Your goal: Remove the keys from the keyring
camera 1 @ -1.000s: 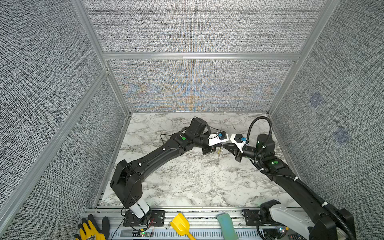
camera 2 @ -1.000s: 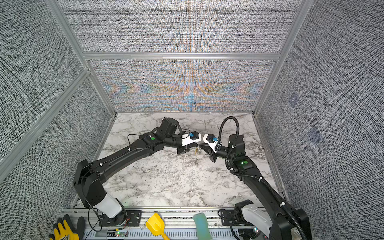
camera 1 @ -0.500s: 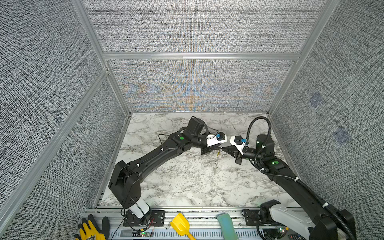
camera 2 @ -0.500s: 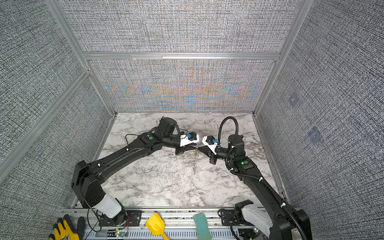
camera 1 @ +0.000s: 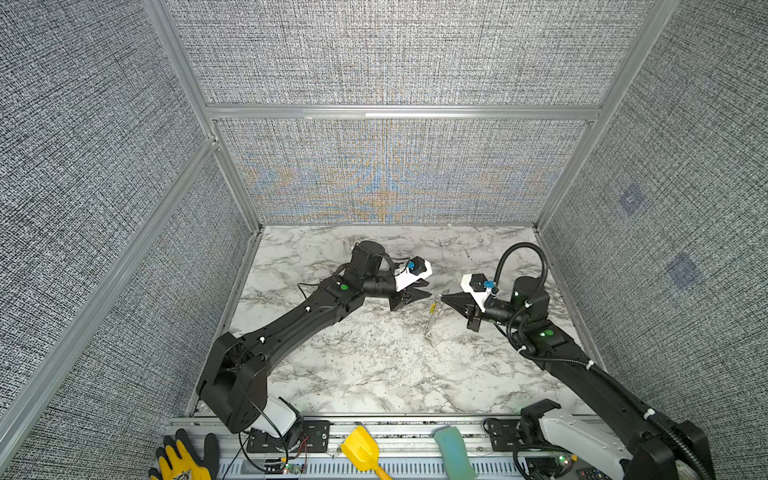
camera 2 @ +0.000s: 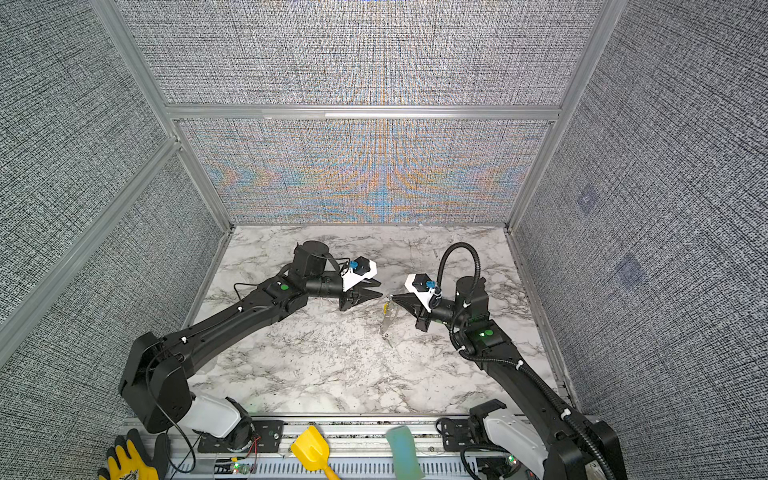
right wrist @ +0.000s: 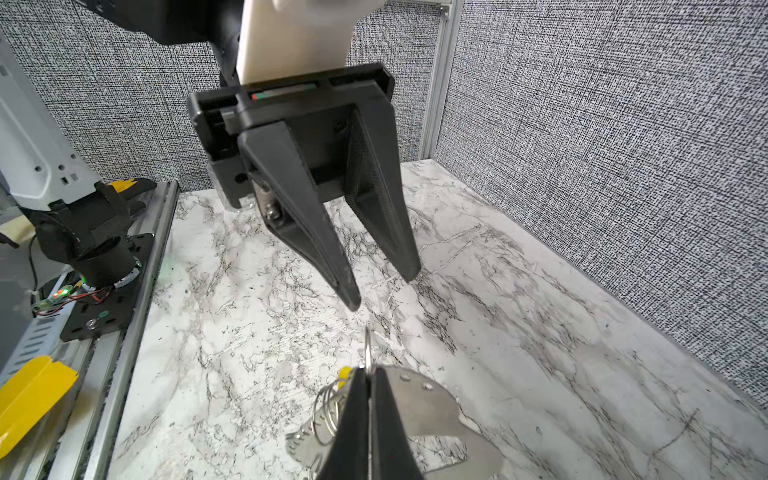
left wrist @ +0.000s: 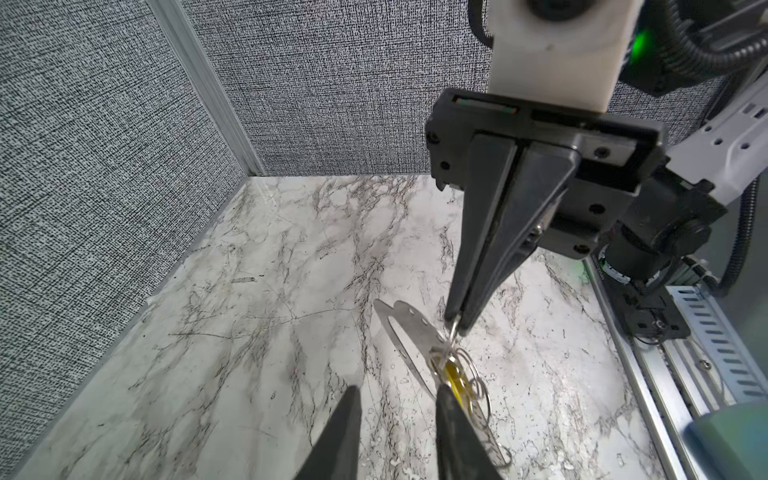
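Observation:
The keyring (left wrist: 409, 336), a flat grey plate with small holes, hangs over the marble floor from thin wire rings (right wrist: 328, 409). My right gripper (right wrist: 368, 374) is shut on one of those rings. In both top views the bunch dangles below the right gripper (camera 1: 442, 298) (camera 2: 392, 296). A key's yellow tag (left wrist: 451, 374) (right wrist: 345, 372) sits among the rings, and a toothed metal key (right wrist: 301, 446) hangs beside them. My left gripper (left wrist: 399, 388) (camera 1: 428, 288) is open and empty, a short way left of the bunch.
A yellow scoop (camera 1: 363, 451), a teal block (camera 1: 453, 453) and a yellow glove (camera 1: 183, 461) lie on the front rail outside the marble floor. Grey fabric walls close in the left, back and right sides.
My left gripper has opened and pulled back to the left, away from the bunch. The right gripper stays shut, and the keyring now hangs from it alone.

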`<act>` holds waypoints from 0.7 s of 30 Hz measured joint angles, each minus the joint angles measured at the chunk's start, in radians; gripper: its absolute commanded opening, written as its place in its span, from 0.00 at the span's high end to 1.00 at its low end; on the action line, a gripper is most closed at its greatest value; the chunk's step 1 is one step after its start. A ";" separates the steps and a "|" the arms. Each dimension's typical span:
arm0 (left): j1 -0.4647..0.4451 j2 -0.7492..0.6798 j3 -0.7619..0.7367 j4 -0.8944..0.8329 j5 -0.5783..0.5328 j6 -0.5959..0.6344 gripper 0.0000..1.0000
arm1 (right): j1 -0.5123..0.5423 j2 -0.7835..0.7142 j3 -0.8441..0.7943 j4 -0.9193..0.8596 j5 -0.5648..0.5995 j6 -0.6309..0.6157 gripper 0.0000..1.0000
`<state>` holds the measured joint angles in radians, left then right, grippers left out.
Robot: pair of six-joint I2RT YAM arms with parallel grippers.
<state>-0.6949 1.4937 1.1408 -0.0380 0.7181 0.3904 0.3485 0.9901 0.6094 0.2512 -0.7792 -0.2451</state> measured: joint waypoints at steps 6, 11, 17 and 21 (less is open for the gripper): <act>0.000 -0.014 -0.049 0.050 -0.001 -0.025 0.67 | 0.020 -0.016 -0.009 0.008 0.058 0.014 1.00; -0.010 -0.014 -0.070 0.067 -0.012 -0.036 0.66 | 0.040 -0.023 -0.014 0.014 0.107 0.020 1.00; -0.023 -0.014 -0.086 0.118 -0.079 -0.043 0.65 | 0.079 -0.032 0.005 -0.013 0.233 0.034 1.00; -0.023 -0.014 -0.094 0.133 -0.137 -0.043 0.65 | 0.113 -0.044 0.016 -0.050 0.313 0.044 1.00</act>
<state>-0.7174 1.4796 1.0470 0.0948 0.5808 0.3470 0.4618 0.9463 0.6250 0.2012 -0.4660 -0.2008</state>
